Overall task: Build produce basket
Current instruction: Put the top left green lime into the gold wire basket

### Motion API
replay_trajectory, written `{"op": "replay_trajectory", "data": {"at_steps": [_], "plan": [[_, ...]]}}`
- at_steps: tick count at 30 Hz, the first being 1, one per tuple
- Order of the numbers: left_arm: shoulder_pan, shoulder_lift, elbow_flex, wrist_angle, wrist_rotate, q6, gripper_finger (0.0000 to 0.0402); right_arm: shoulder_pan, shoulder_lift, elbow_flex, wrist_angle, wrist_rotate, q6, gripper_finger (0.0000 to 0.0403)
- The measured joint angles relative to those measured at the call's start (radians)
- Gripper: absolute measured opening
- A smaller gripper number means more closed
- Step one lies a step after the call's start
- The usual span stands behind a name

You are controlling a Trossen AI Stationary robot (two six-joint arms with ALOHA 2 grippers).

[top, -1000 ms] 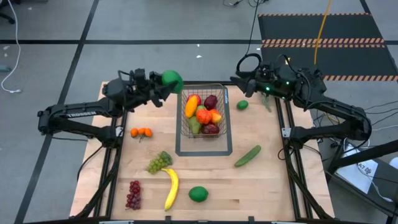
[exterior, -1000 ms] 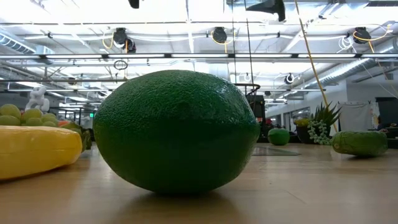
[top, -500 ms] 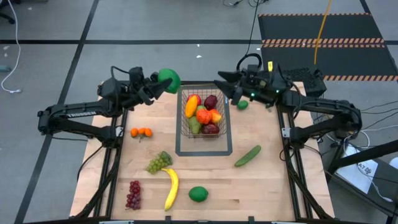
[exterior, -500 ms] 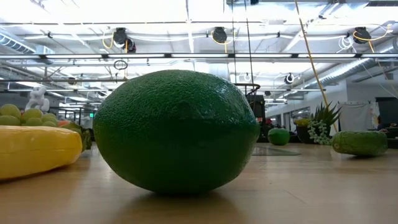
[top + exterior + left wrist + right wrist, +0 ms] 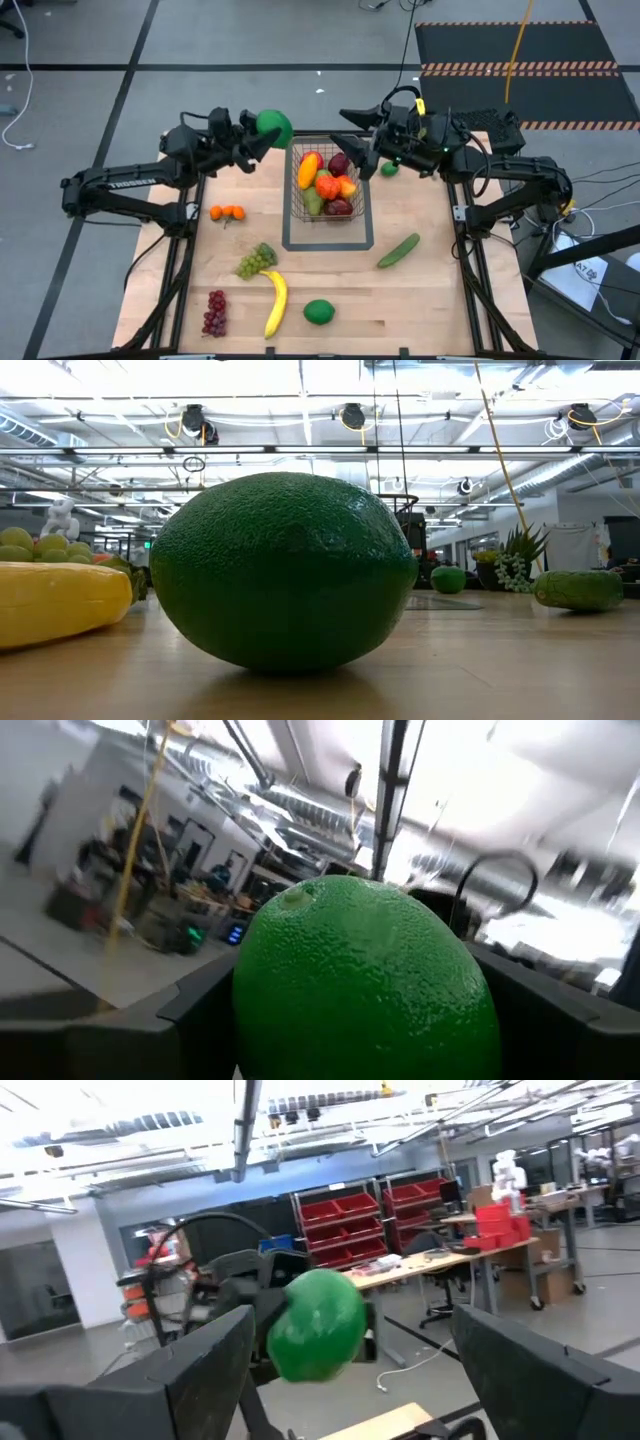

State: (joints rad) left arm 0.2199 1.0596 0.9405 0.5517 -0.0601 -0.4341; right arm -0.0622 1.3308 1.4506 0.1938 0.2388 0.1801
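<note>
My left gripper (image 5: 262, 138) is shut on a green lime (image 5: 273, 127), held in the air just left of the basket's far left corner. The grey wire basket (image 5: 360, 190) stands at the table's far middle and holds several fruits: red, orange, yellow and green. My right gripper (image 5: 346, 130) is open and empty over the basket's far right corner, its fingers pointing toward the held lime, which also shows in the right wrist view (image 5: 318, 1326). My left gripper pinches the lime between its two fingers, one finger (image 5: 195, 1015) on each of its opposite sides (image 5: 262, 990). The fingers come roughly level from the table's left. The lime is lifted clear of the table and the basket.
On the table lie small oranges (image 5: 228, 212), green grapes (image 5: 256, 260), a banana (image 5: 275, 303), red grapes (image 5: 215, 312), a second lime (image 5: 319, 311), a cucumber (image 5: 398, 250) and a small lime (image 5: 390, 168) right of the basket. A flat grey outline (image 5: 328, 243) surrounds the basket's foot.
My right gripper has gone toward the table's left, from above the small lime to the basket's far right corner. My left gripper has kept hold of the lime, which stays lifted in about the same place.
</note>
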Motion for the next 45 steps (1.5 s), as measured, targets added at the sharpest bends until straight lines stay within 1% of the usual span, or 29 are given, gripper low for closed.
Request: {"op": "replay_trajectory", "data": {"at_steps": [4, 8, 12, 16, 19, 22, 25, 30, 32, 36, 40, 42, 45], "plan": [[-0.001, 0.001, 0.0, -0.001, 0.001, 0.189, 0.0325, -0.006, 0.0, 0.0, -0.003, -0.001, -0.003, 0.0334], [-0.001, 0.001, 0.0, -0.001, 0.001, 0.373, 0.0315, -0.019, 0.0, 0.0, -0.004, -0.004, -0.009, 0.0334], [0.0, 0.001, 0.0, -0.001, 0.002, 0.47, 0.031, -0.027, 0.0, 0.0, -0.005, -0.004, -0.009, 0.0334], [0.002, 0.001, 0.0, 0.003, 0.002, 0.607, 0.032, -0.03, 0.0, 0.0, -0.005, -0.005, -0.009, 0.0334], [0.002, 0.001, 0.0, 0.028, -0.031, 0.694, 0.0323, -0.031, 0.0, 0.0, -0.006, -0.004, -0.012, 0.0334], [0.002, 0.0, 0.0, 0.054, -0.065, 0.756, 0.0317, -0.031, 0.0, 0.0, -0.015, -0.004, -0.011, 0.0334], [0.002, 0.001, 0.0, 0.055, -0.073, 0.82, 0.0311, -0.03, 0.0, 0.0, -0.022, -0.005, -0.008, 0.0334], [0.002, 0.001, 0.0, 0.055, -0.074, 0.947, 0.032, -0.031, -0.001, 0.0, -0.021, -0.005, 0.048, 0.0334], [0.002, 0.001, 0.0, 0.055, -0.074, 0.999, 0.0323, -0.031, -0.001, 0.0, -0.021, -0.007, 0.095, 0.0334], [0.003, -0.004, 0.0, 0.056, -0.081, 1.008, 0.0318, -0.031, -0.001, 0.0, -0.039, -0.007, 0.206, 0.0334], [-0.001, -0.008, 0.0, 0.054, -0.081, 1.0, 0.0309, -0.023, -0.001, 0.0, -0.05, -0.007, 0.259, 0.0334], [-0.005, -0.006, 0.0, 0.045, -0.082, 0.986, 0.0311, -0.021, -0.001, -0.001, -0.049, -0.007, 0.279, 0.0334], [-0.006, -0.006, 0.0, 0.044, -0.082, 0.918, 0.0323, -0.012, -0.001, -0.001, -0.049, -0.008, 0.302, 0.0334]]}}
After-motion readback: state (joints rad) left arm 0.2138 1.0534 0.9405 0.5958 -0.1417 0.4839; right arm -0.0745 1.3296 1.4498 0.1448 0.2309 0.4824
